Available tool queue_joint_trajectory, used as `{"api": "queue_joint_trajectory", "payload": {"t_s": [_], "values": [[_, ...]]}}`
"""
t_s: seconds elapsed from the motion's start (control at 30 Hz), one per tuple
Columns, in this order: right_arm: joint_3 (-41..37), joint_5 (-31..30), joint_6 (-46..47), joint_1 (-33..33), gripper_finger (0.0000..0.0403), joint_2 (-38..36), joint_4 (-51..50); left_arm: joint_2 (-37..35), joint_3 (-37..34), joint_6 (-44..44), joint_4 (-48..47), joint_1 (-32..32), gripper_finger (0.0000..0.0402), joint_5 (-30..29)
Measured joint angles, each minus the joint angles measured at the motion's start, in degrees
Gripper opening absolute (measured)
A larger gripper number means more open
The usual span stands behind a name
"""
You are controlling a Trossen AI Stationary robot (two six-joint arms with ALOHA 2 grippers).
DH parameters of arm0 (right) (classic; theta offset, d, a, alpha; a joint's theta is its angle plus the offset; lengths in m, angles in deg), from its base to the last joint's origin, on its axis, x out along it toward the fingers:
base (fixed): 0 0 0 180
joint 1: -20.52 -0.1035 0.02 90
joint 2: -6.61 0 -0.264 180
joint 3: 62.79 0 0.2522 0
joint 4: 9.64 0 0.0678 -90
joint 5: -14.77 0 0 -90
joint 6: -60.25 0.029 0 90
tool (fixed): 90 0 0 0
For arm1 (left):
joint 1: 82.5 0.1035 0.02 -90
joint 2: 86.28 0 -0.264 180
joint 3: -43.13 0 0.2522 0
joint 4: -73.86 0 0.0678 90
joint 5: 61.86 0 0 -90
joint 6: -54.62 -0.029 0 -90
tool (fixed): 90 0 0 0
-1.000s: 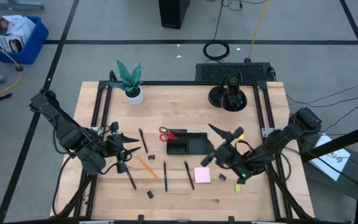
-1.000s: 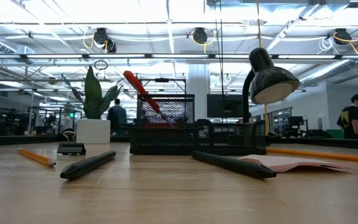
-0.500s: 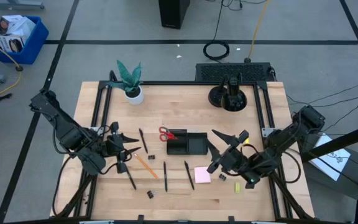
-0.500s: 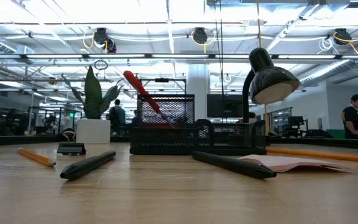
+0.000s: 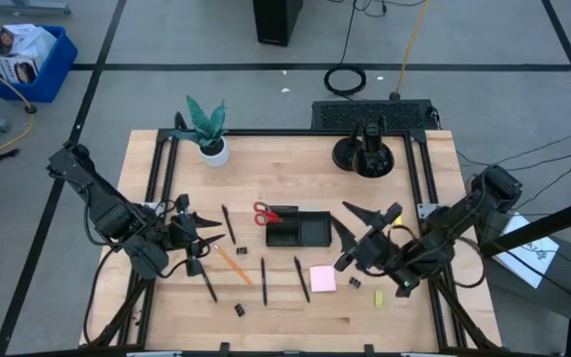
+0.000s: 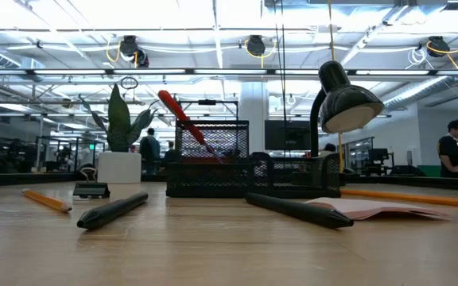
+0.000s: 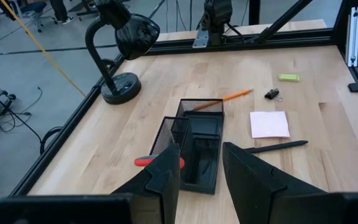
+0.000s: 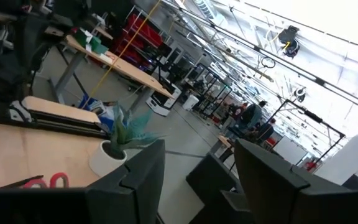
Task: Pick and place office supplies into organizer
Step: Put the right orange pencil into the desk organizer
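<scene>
One item only, the red-handled scissors (image 5: 265, 213), sits in the black wire-mesh organizer (image 5: 299, 229) at mid-table, handles standing up out of its tall end; you have most of the job left, by my judgement. Loose on the pale wood table (image 5: 295, 164) lie several matte black pens (image 5: 301, 279), two orange pencils (image 5: 232, 263), a flat pink sticky-note pad (image 5: 323, 280), small black binder clips (image 5: 354, 284) and a yellow-green piece (image 5: 380, 298).

Your right gripper (image 5: 367, 214) hangs just beside the organizer's right end, fingers spread and holding nothing. Your left gripper (image 5: 206, 225) waits over the pens on the left, fingers parted and empty too.

The organizer is rectangular open mesh with low compartments. A potted plant (image 5: 206, 129) and black desk lamp (image 5: 368, 149) stand at the far edge.
</scene>
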Motion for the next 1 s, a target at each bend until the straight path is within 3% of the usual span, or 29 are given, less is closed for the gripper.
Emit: {"api": "queue_joint_trajectory", "payload": {"t_s": [0.5, 0.67, 1.0], "values": [[0.0, -1.73, 3.42, -3.58, 0.0187, -17.01, -12.06, 0.0, 0.0, 0.0, 0.01, 0.0, 0.0127, 0.0], [0.0, -1.67, 4.13, -4.55, 0.0187, -17.7, -13.05, 0.0, 0.0, 0.0, 0.02, 0.0, 0.0127, -0.61], [0.0, -0.11, 2.97, -4.23, 0.0187, -17.6, -24.19, 0.0, 0.0, 0.28, 0.04, 0.0, 0.0127, -0.87]]}}
